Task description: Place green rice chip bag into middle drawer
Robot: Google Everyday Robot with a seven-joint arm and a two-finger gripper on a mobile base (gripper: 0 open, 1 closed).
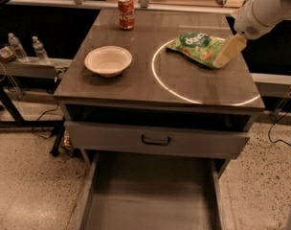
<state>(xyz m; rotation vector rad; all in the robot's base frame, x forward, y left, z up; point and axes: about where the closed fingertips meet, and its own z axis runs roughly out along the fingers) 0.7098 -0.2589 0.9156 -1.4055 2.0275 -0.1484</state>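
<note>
**Yellowish gripper [229,51] above edge of crinkly green rice chip bag [197,46]**

The bag lies flat at the back right of the dark wooden counter [136,87], inside a bright ring of light [154,75]. The gripper, on a white arm [267,8] reaching in from the right, hovers above the bag's right edge. That is probably because a limp, flat bag offers little but its edge to seize. Whether the gripper is spread or pressed together, I cannot tell.

Below, the wide grey middle drawer [150,200] stands pulled out with a bare floor, seemingly ready for the bag. Above it, a grey drawer front with a dark curved handle [155,140] is shut and set further back, so it should not block a drop.

A round white bowl [108,60] sits well left of the bag, and a red soda can [126,12] stands at the rear. Neither looks to be in the way. Two clear water bottles [39,49] stand off to the left.
</note>
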